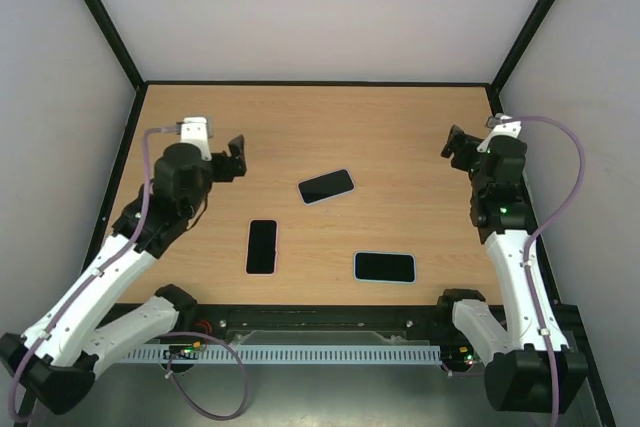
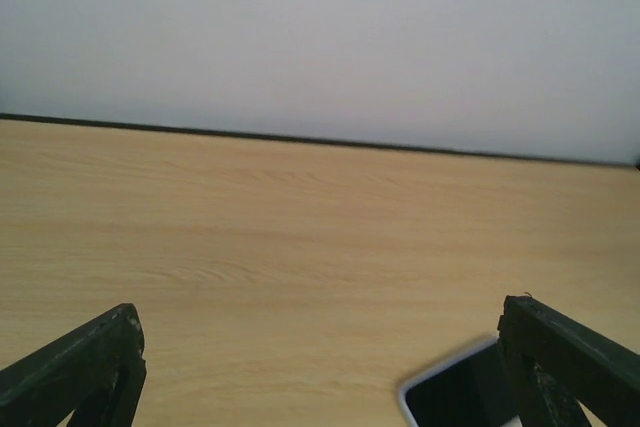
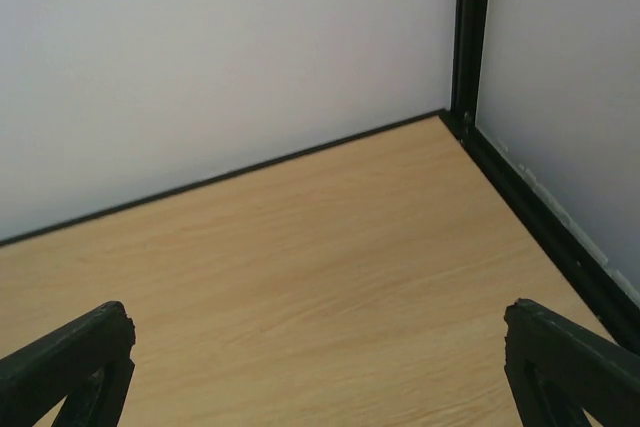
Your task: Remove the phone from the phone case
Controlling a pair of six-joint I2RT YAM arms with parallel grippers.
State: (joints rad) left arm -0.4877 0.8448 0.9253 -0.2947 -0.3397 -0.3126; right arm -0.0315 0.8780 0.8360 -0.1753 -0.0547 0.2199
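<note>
Three dark phones lie flat on the wooden table [image 1: 400, 127]. One with a pale rim [image 1: 327, 186] lies tilted in the middle; its corner shows in the left wrist view [image 2: 455, 395]. A black one [image 1: 262, 246] lies upright at the near left. One in a light blue case [image 1: 385, 267] lies at the near right. My left gripper [image 1: 236, 158] is open and empty, raised at the left, a short way left of the tilted phone. My right gripper [image 1: 458, 143] is open and empty at the far right, apart from all phones.
White walls with black frame posts close the table at the back and both sides. A black rail [image 1: 330, 322] and cable tray run along the near edge. The right wrist view shows bare table and the back right corner post [image 3: 470, 37].
</note>
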